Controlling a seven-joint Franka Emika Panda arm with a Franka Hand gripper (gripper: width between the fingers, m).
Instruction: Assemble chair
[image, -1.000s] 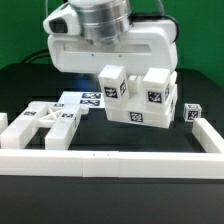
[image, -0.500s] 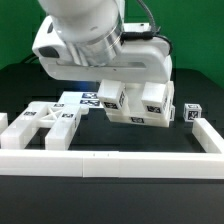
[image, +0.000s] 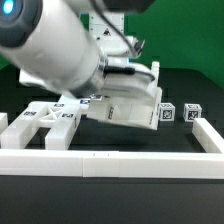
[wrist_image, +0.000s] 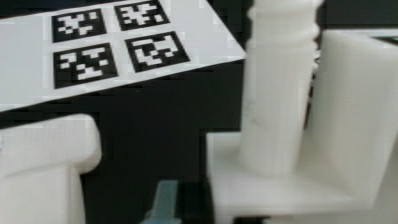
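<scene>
In the exterior view my gripper holds the chair's joined white part (image: 128, 112) tilted above the table, a separate tagged cube behind its right side. A loose tagged cube (image: 191, 113) sits further to the exterior view's right. A cut-out frame (image: 45, 118) lies at the left. My arm (image: 60, 50) hangs over the part and hides the fingers there. The wrist view shows a white upright leg (wrist_image: 285, 90) on a white block and another white piece (wrist_image: 50, 170) across a dark gap. My gripper (wrist_image: 166, 205) shows as one narrow grey tip in that gap, shut on the joined white part.
The marker board (image: 95, 99) (wrist_image: 116, 40) lies flat behind the parts. A long white border rail (image: 110, 160) runs along the front and turns up the exterior view's right side (image: 210, 135). A white block (image: 4, 122) sits at the far left edge.
The arm has swung and rolled towards the exterior view's left, now covering the upper left. The tall tagged cubes seen earlier no longer show; the joined part now looks lower and tilted.
</scene>
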